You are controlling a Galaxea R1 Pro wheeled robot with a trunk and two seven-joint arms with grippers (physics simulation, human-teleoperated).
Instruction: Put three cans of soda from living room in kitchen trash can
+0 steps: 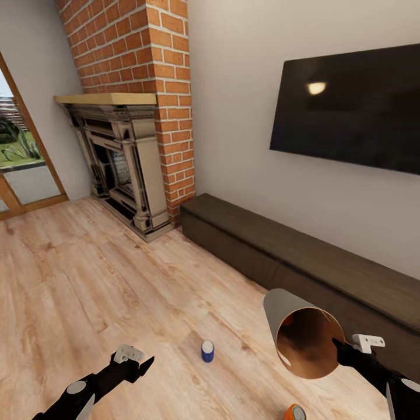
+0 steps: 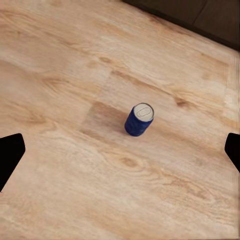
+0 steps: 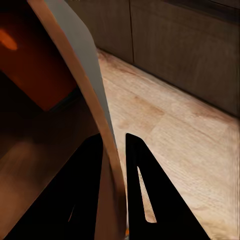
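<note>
Left to right in the head view: the fireplace (image 1: 125, 169) and wood floor (image 1: 87, 280) are seen at left, so the living room is still the workplace. The left tool (image 1: 135, 360) is held low over the floor with its fingers (image 2: 11, 155) spread wide apart and nothing gripped; in the left wrist view a blue can (image 2: 139, 119) is framed upright between them, well apart from both. The same blue can (image 1: 207, 350) is seen standing on the floor mid-frame. Further right, the bin (image 1: 303, 338) is carried tipped, mouth towards the camera, its rim pinched by the right tool (image 3: 116, 165), which is clamped on the wall. An orange can (image 1: 295, 413) is seen at the bottom edge, just below the bin. Collection step judged in hand; next move likely calls for the left tool to be lowered squarely over a can.
</note>
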